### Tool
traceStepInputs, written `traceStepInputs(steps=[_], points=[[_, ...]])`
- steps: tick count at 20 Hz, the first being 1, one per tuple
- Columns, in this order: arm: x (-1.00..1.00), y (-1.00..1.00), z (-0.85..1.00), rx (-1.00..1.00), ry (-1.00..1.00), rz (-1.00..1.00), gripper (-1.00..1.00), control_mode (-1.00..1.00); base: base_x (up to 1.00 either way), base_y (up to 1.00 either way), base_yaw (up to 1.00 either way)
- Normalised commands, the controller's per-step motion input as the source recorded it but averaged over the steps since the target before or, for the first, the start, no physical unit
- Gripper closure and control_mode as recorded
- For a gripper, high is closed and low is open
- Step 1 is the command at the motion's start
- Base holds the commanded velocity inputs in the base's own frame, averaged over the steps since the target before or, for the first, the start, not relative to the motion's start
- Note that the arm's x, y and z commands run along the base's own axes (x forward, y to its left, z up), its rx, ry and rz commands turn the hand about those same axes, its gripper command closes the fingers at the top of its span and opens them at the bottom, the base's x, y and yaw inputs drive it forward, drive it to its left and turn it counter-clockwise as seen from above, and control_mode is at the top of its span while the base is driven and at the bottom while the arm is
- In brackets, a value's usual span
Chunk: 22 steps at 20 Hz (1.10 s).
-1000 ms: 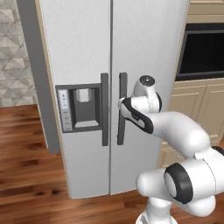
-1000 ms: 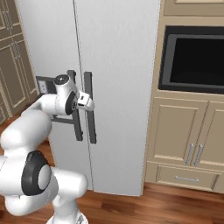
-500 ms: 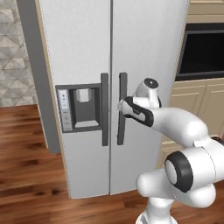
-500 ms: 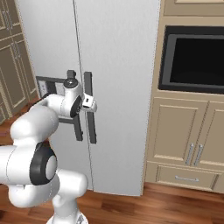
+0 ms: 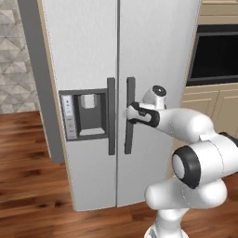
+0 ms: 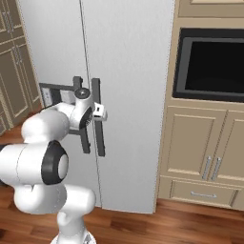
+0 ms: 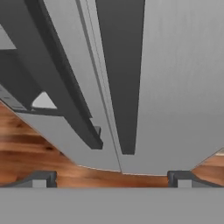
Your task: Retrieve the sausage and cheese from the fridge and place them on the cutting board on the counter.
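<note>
The tall light grey fridge stands in front of me with both doors shut, so the sausage and cheese are hidden inside. The cutting board and the counter are out of view. My gripper is open and sits right at the right door's dark vertical handle, about mid-height. From the right base view the gripper is up against the same handle. In the hand view that handle runs straight up between my wide-apart fingertips, with the left door's handle beside it.
A recessed water dispenser sits in the left door. A dark built-in oven over beige cabinets stands right of the fridge, tall cabinets to its left. Wood floor lies below.
The hand has moved in a little toward the right door's handle, and the forearm has stretched forward. The fridge doors stay shut and the jaws stay open.
</note>
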Motion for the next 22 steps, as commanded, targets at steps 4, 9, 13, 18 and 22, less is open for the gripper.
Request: traceStepInputs(steps=[4,9,13,18,22], points=[[0.39,0.05,-0.08,0.0,0.0,0.0,-1.0,-1.0,0.0,0.0,0.0],[0.4,0.0,-0.08,0.0,0.0,-0.01,-1.0,-1.0,0.0,0.0,0.0],[0.44,-0.07,-0.13,0.0,0.0,0.0,-1.0,-1.0,0.0,0.0,0.0],[0.36,0.0,-0.15,0.0,0.0,0.0,-1.0,-1.0,0.0,0.0,0.0],[0.28,0.0,-0.26,0.0,0.0,0.0,-1.0,-1.0,0.0,0.0,0.0]])
